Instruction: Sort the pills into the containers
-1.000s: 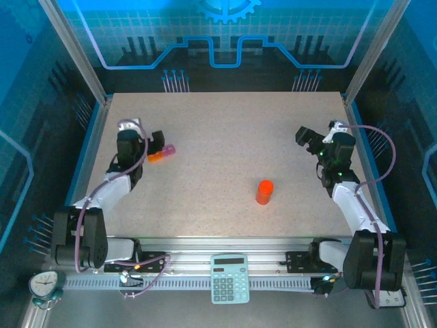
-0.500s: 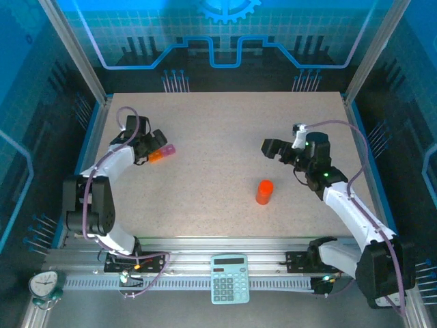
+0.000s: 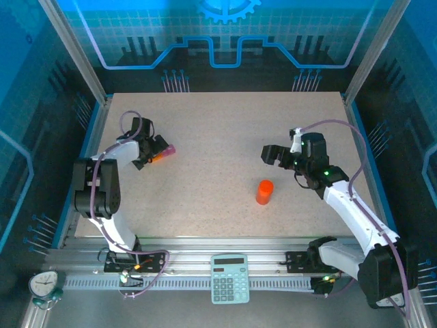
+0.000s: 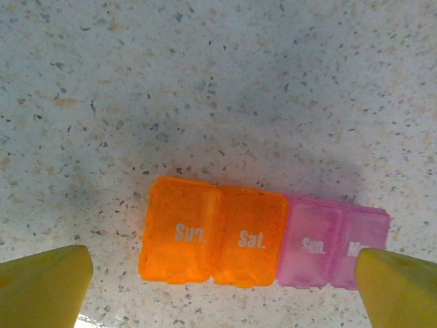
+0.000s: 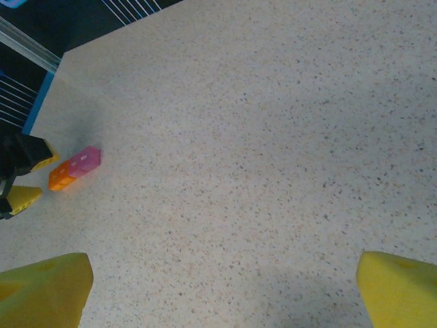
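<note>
Containers (image 4: 263, 239): orange-and-pink strip, lids shut, flat on table (image 3: 225, 116), toward left edge. Left fingers (image 4: 42, 281): spread wide, one off either end of strip. Right fingers (image 5: 45, 290): spread wide, empty, over bare right-centre table. Orange bottle (image 3: 264, 192): upright, near them. Open speckled surface between; blue-walled enclosure around.

Bright even light, blue-tinted surroundings, soft shadow beside the containers (image 4: 263, 236), crisp focus
</note>
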